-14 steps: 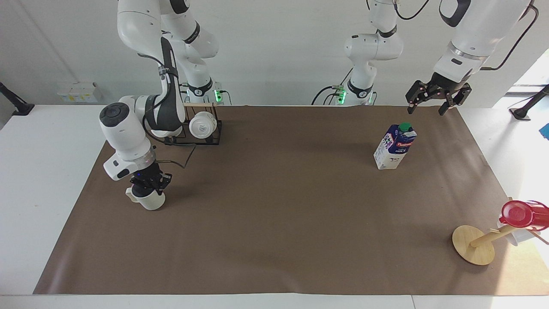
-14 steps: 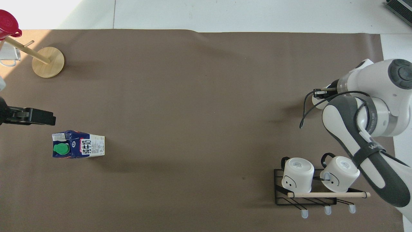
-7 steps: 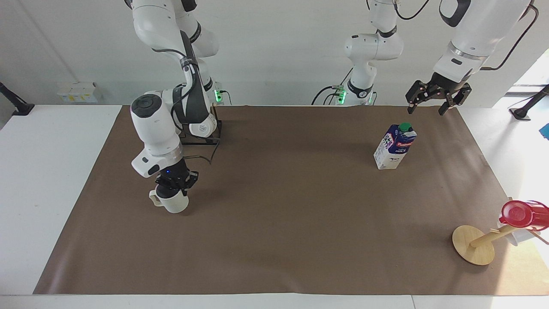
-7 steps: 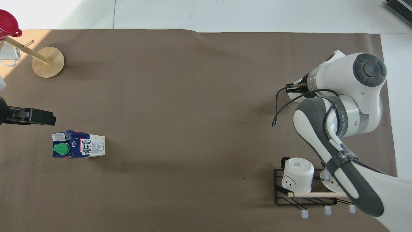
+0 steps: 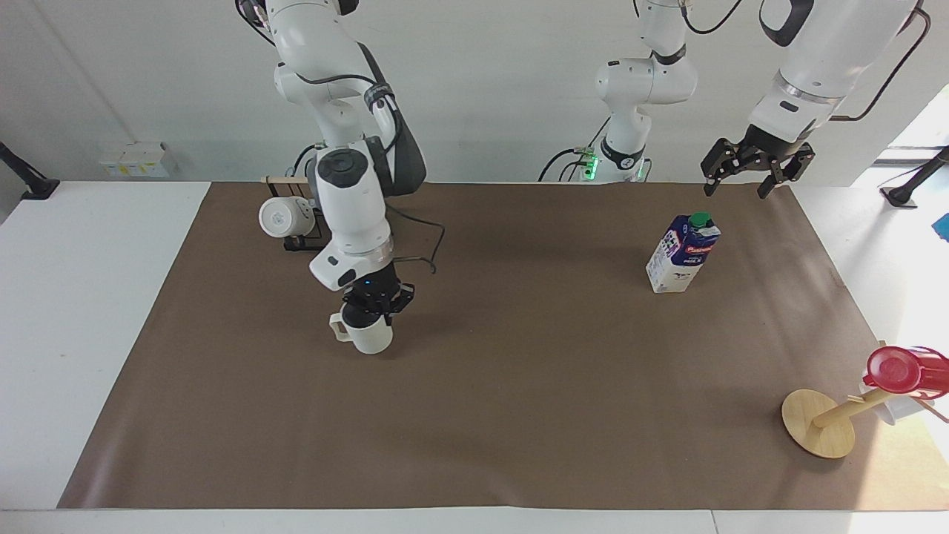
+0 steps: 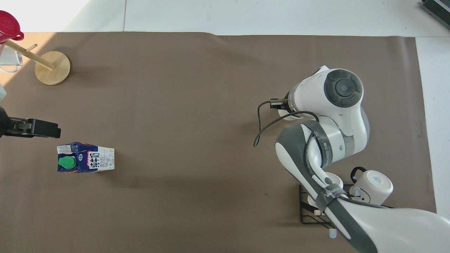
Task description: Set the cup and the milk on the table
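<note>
My right gripper (image 5: 374,304) is shut on the rim of the cream-white cup (image 5: 367,335) and holds it upright, low over the brown mat (image 5: 519,386) of the table (image 5: 74,297). In the overhead view the right arm hides most of the cup (image 6: 286,115). The milk (image 5: 682,254) stands upright on the mat toward the left arm's end, and it also shows in the overhead view (image 6: 86,161). My left gripper (image 5: 749,174) is open and empty, up in the air over the mat's edge close to the milk, and waits there.
A black wire rack (image 5: 296,241) with two white mugs (image 6: 372,182) stands near the right arm's base. A wooden stand (image 5: 819,423) holds a red cup (image 5: 901,371) at the left arm's end, farther from the robots.
My right gripper has carried the cup along the mat toward the middle of the table. The milk and the left arm have not moved.
</note>
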### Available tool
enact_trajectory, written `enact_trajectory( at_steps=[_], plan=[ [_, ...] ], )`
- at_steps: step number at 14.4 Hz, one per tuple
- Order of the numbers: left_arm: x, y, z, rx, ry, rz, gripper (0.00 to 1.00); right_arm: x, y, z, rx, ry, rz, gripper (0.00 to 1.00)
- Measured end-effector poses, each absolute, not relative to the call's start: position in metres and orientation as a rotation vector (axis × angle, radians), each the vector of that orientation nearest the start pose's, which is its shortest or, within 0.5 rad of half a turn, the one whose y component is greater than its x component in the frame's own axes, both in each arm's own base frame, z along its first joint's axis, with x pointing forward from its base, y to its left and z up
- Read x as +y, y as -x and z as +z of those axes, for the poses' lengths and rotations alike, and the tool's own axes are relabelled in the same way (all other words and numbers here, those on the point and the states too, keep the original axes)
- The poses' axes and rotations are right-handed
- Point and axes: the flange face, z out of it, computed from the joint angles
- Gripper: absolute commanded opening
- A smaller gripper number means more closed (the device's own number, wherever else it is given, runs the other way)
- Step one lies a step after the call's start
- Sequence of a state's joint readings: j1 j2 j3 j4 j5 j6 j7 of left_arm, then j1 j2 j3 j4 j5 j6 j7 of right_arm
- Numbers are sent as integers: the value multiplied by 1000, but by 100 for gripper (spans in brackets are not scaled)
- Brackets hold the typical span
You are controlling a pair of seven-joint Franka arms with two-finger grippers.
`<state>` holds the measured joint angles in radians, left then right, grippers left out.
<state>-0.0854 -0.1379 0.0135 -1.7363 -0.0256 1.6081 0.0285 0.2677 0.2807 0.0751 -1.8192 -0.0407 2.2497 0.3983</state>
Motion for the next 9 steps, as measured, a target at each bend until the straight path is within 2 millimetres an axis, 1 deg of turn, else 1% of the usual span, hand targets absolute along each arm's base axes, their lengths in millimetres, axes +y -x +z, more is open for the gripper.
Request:
enact_trajectory(
  at_steps=[5, 8, 9],
  plan=[
    [-39, -510, 625, 157, 3165, -15, 100, 295, -574, 412, 147, 3085, -190, 0],
    [-38, -509, 623, 157, 3165, -5, 100, 334, -557, 436, 193, 3100, -192, 0],
    [-38, -508, 622, 157, 3165, 0, 100, 343, -553, 443, 201, 3097, -197, 0]
  ],
)
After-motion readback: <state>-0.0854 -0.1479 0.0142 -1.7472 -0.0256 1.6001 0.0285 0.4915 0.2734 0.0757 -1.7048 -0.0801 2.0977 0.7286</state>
